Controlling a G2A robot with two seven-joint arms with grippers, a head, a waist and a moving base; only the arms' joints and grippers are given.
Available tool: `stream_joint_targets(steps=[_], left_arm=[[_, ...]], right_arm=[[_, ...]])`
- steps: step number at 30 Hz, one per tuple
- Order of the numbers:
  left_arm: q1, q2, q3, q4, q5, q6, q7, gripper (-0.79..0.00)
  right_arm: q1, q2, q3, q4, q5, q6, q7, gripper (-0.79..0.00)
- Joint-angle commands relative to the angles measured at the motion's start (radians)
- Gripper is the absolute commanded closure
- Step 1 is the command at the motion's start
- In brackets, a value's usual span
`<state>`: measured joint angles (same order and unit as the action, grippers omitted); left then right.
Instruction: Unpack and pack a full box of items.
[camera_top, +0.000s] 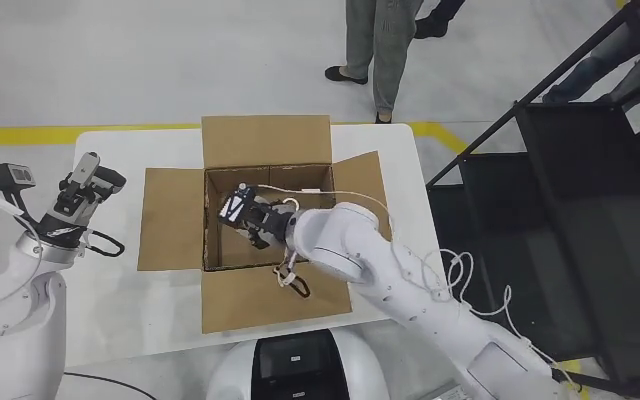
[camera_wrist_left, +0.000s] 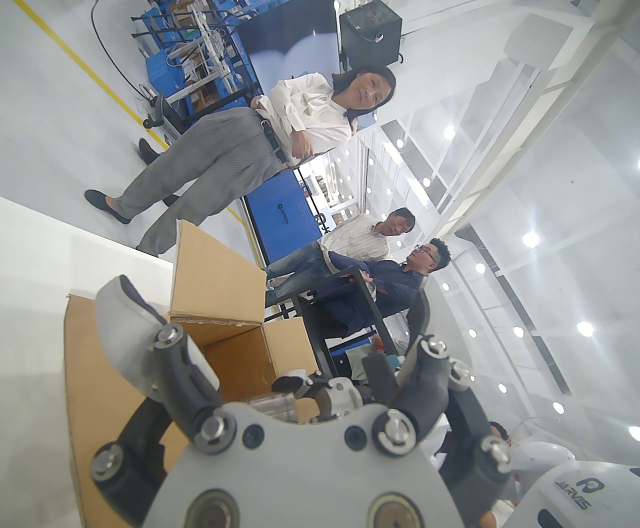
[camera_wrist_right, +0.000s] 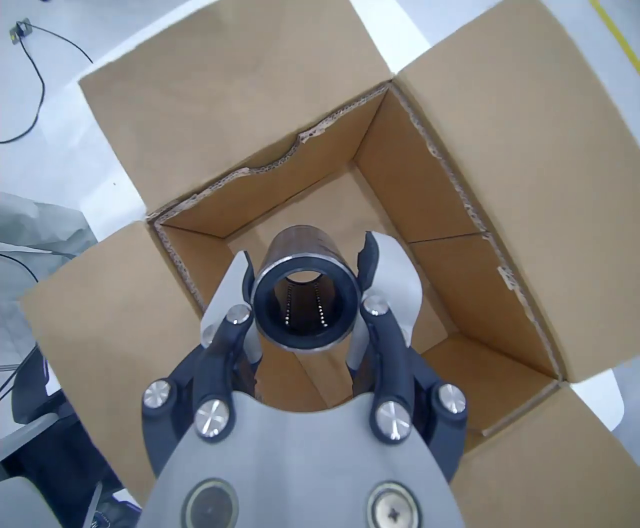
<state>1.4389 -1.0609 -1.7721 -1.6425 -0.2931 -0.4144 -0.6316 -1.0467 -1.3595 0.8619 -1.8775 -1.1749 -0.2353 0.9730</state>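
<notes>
An open cardboard box (camera_top: 268, 140) with its four flaps spread stands mid-table; the box (camera_wrist_right: 440, 165) fills the right wrist view and the box (camera_wrist_left: 220, 290) shows side-on past the left gripper. My right gripper (camera_wrist_right: 307, 270) hangs over the box's opening, shut on a dark metal cylinder (camera_wrist_right: 305, 295), a hollow bearing held upright with its bore facing the camera. From above, that right gripper (camera_top: 250, 212) is inside the box's outline. My left gripper (camera_wrist_left: 265, 330) is open and holds nothing; the left gripper (camera_top: 95, 170) is raised over the table's left edge, away from the box.
The white table (camera_top: 110, 320) has bare room left of the box. A black metal stair frame (camera_top: 540, 190) stands to the right of the table. A yellow floor line (camera_top: 100, 132) runs behind it. People stand beyond the far edge.
</notes>
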Motion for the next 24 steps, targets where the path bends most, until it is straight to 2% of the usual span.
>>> stream_joint_targets(steps=[1,9,16,19,24], left_arm=[[0.0,0.0,0.0,0.0,0.0,0.0,0.0,-0.785],[0.0,0.0,0.0,0.0,0.0,0.0,0.0,-0.785],[0.0,0.0,0.0,0.0,0.0,0.0,0.0,-0.785],[0.0,0.0,0.0,0.0,0.0,0.0,0.0,-0.785],[0.0,0.0,0.0,0.0,0.0,0.0,0.0,-0.785]], right_arm=[[-0.077,0.021,0.066,-0.083,-0.032,-0.039,0.004,0.0],[-0.4,0.081,0.322,-0.312,-0.069,-0.083,-0.076,0.0],[-0.649,0.105,0.492,-0.415,-0.048,-0.079,-0.272,0.0],[-0.708,0.11,0.53,-0.421,-0.032,-0.093,-0.342,0.0],[-0.713,0.11,0.532,-0.419,-0.028,-0.097,-0.348,0.0]])
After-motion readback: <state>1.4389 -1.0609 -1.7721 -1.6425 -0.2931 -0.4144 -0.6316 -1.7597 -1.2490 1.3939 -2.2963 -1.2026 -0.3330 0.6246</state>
